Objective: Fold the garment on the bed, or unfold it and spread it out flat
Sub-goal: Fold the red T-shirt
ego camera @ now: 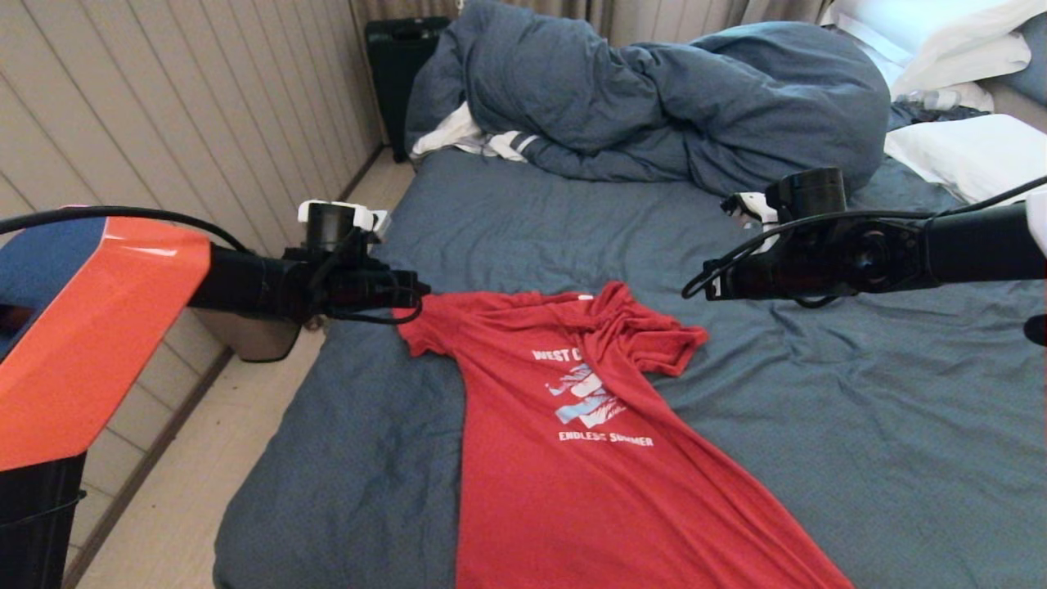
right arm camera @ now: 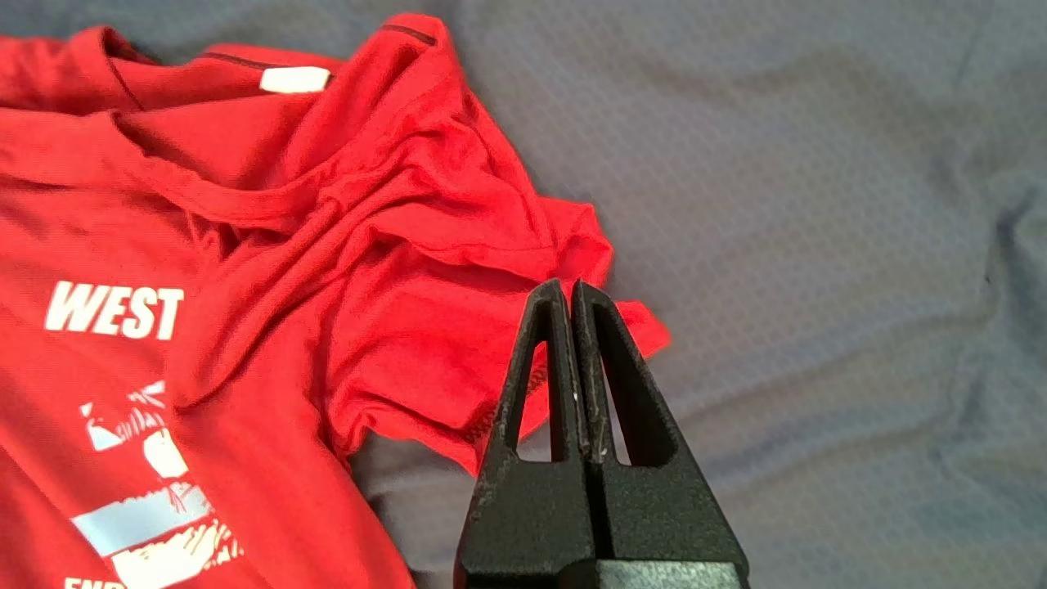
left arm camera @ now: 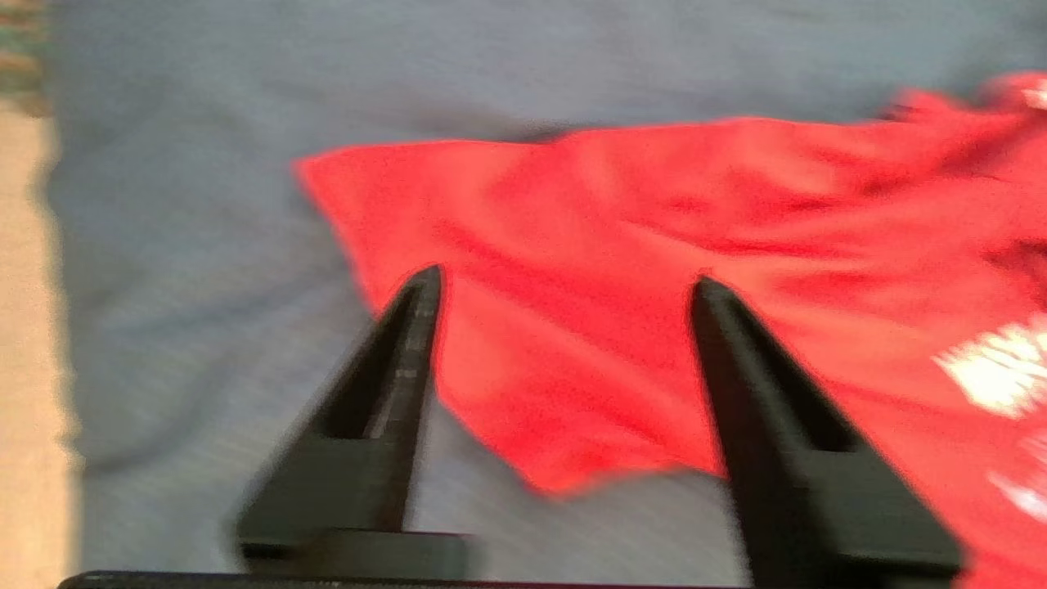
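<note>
- Surface: the bed (ego camera: 818, 425) carries a wrinkled dark blue-grey sheet; creases run across its right half and near the front left corner.
- Far end of the bed: a bunched duvet (ego camera: 654, 98) of the same colour, a white striped cloth (ego camera: 474, 139) partly tucked under its left edge, and white pillows (ego camera: 957, 49) at the far right.
- Room: a pale panelled wall (ego camera: 180, 114) runs along the left side, with light flooring (ego camera: 204, 458) between wall and bed. A dark case (ego camera: 397, 65) stands at the far corner beside the duvet.
- The garment (ego camera: 556, 433), a red T-shirt, lies print side up near the middle of the sheet, body towards the front edge. Its left sleeve lies flat; its right sleeve and collar area are crumpled and folded over part of the lettering.
- Left gripper (left arm camera: 564, 286): fingers spread apart, holding nothing, above the flat left sleeve.
- Right gripper (right arm camera: 569, 286): fingers pressed together, empty, above the edge of the crumpled right sleeve.
</note>
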Controlling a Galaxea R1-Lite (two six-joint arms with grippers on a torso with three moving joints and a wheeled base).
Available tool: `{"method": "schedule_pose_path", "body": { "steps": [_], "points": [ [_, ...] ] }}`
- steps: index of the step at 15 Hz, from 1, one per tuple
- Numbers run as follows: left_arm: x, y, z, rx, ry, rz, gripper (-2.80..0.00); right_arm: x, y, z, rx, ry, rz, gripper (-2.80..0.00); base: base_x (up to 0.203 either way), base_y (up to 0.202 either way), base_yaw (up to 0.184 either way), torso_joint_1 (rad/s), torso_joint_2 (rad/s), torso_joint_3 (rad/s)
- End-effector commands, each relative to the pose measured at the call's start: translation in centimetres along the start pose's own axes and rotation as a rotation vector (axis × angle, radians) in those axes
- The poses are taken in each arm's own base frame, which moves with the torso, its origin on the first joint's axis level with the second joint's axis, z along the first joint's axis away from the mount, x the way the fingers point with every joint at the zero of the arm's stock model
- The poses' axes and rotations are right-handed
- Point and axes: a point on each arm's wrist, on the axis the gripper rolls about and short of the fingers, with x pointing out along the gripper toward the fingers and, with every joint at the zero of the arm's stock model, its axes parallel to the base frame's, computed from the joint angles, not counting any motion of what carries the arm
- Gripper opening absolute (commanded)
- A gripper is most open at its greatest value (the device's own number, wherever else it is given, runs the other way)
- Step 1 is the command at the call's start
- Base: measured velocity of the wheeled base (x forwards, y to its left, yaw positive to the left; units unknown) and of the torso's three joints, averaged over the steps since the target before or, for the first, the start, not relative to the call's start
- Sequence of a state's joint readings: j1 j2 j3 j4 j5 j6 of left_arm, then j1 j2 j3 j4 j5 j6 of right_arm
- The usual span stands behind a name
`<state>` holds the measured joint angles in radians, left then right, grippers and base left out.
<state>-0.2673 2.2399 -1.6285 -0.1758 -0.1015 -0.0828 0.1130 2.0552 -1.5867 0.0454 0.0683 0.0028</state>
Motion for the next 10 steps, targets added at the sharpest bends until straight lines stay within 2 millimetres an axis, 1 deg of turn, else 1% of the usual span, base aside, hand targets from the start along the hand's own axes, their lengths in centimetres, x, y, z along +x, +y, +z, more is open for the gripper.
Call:
{"method": "schedule_pose_path", "body": {
  "steps": [1,5,8,9,10],
  "points": [
    [-1.9,-0.7,1.1,0.0,-0.026,-0.01,-2.8,0.4,0.0,-0.1,0.0,0.012,0.002,-2.8,0.0,0.0,0.0,0.0,0.0,0.0],
    [-3.2,-1.6,1.6,-0.003,-0.005,-0.024,-2.8,2.0,0.0,-0.3,0.009,0.128,-0.001,-2.8,0.0,0.0,0.0,0.0,0.0,0.0],
    [-3.5,-3.0,1.9,0.004,0.006,-0.05,-2.8,3.7,0.0,-0.8,0.01,0.2,-0.023,-2.8,0.0,0.0,0.0,0.0,0.0,0.0],
    [-3.5,-3.3,1.9,0.004,0.009,-0.056,-2.8,4.6,0.0,-1.2,0.006,0.228,-0.054,0.0,0.0,0.0,0.0,0.0,0.0,0.0],
    [-3.5,-3.5,1.9,0.005,0.01,-0.058,-2.8,5.5,-0.1,-1.6,0.0,0.248,-0.079,0.0,0.0,0.0,0.0,0.0,0.0,0.0]
  ]
}}
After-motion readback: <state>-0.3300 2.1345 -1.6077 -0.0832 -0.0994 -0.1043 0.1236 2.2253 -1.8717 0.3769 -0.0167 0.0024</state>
